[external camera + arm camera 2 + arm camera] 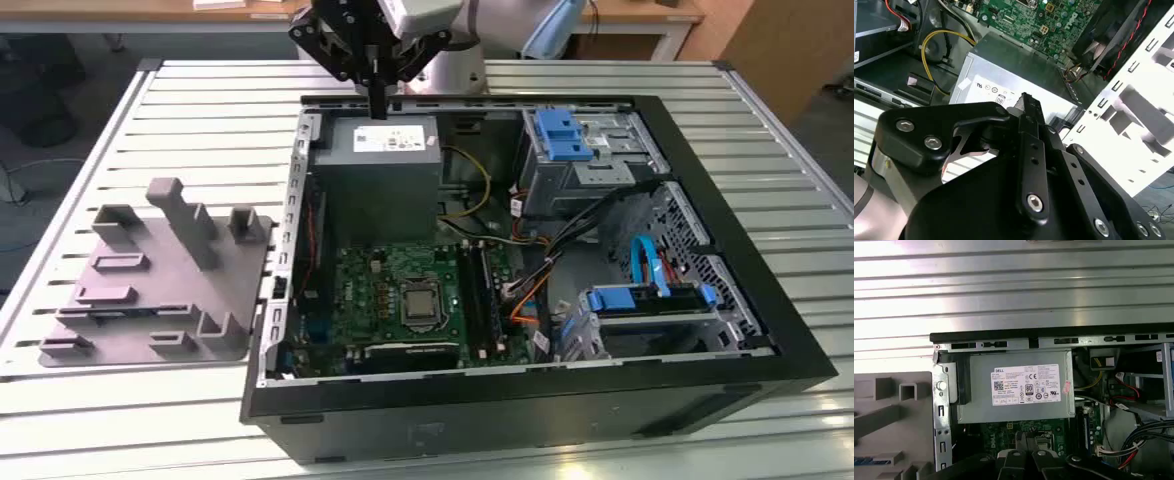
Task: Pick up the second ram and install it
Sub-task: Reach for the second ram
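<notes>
Exterior view, upper centre: the hand [379,114] hovers above the open computer case [534,390], pinched narrow, seemingly empty; pickup and installation both remain.

A robotics workshop is showing here. An open computer case [534,420] is lying on a slatted metal bench [200,110], with wooden desks [134,17] standing behind.

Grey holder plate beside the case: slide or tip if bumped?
Probably slides: the grey holder plate lies flat and broad on the slatted table, with no clamp visible. It looks like moulded plastic, so likely stiff and light. Its tall posts might catch or snap under a side hit.
</notes>
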You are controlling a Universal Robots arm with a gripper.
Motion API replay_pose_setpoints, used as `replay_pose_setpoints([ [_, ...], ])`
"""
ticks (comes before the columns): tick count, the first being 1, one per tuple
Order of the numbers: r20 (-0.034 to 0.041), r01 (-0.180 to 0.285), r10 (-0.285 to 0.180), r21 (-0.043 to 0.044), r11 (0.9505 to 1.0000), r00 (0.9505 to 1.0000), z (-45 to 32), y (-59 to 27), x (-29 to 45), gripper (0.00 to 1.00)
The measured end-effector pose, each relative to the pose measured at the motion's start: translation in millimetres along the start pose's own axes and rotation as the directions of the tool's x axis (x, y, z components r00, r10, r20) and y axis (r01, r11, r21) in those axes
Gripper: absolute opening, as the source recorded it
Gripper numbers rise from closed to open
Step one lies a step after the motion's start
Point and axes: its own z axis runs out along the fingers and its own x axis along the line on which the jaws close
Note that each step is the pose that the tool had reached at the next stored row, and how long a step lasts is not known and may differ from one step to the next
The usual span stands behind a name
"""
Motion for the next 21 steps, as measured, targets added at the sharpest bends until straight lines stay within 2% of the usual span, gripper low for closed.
replay_pose_setpoints([
  [5, 0.0, 0.0, 0.0, 0.0002, 1.0, 1.0, -0.1, 0.0, 0.5, 0.1],
  [8, 0.0001, 0.0, 0.0, 0.0, 1.0, 1.0, -0.2, -0.5, 6.3, 0.1],
  [16, 0.0001, 0.0, 0.0, 0.0, 1.0, 1.0, -1.1, -3.0, 40.0, 0.1],
  [21, 0.0, 0.0, 0.0, 0.0001, 1.0, 1.0, -1.5, -4.2, 55.3, 0.1],
])
